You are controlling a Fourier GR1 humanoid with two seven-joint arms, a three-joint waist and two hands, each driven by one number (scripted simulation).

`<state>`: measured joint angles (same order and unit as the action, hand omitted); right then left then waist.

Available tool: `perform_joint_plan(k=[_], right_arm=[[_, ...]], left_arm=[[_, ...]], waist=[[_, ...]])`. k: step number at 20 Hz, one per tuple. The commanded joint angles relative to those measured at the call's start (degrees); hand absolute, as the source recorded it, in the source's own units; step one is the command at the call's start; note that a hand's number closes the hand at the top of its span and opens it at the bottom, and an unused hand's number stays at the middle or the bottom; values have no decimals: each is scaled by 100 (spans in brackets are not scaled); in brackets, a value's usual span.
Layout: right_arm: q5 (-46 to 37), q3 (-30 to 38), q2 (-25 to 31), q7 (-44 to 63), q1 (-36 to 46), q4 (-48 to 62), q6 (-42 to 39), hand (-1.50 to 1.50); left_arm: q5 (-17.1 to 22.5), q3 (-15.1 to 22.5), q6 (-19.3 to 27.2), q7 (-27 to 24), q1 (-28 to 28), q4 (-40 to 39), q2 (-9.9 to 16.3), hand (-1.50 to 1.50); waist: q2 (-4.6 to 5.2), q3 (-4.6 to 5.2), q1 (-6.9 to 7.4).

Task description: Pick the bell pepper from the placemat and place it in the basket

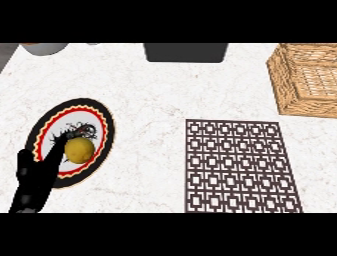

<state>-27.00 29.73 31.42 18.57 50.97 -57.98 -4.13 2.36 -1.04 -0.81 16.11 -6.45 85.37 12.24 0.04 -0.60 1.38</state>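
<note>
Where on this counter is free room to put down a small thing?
Bare counter lies between the plate and the placemat, and the placemat itself holds nothing. The plate is crowded by the yellow item and the left hand.

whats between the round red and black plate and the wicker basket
In the head view, the brown patterned placemat lies between the plate and basket; otherwise bare white counter.

Empty brown patterned placemat [242,166] flat on counter; wicker basket [317,82] at far right
</note>
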Motion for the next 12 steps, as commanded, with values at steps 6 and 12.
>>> perform_joint_plan(k=[6, 12], right_arm=[[298, 291, 219, -1481, -11, 1628, 423, 150], [-679, -184, 800, -1537, -329, 2239, 945, 150]], left_arm=[[164, -188, -298, -24, 55, -557, 42, 0], [-31, 7, -87, -26, 68, -453, -205, 0]], waist=[[46, 57, -19], [84, 57, 11]])
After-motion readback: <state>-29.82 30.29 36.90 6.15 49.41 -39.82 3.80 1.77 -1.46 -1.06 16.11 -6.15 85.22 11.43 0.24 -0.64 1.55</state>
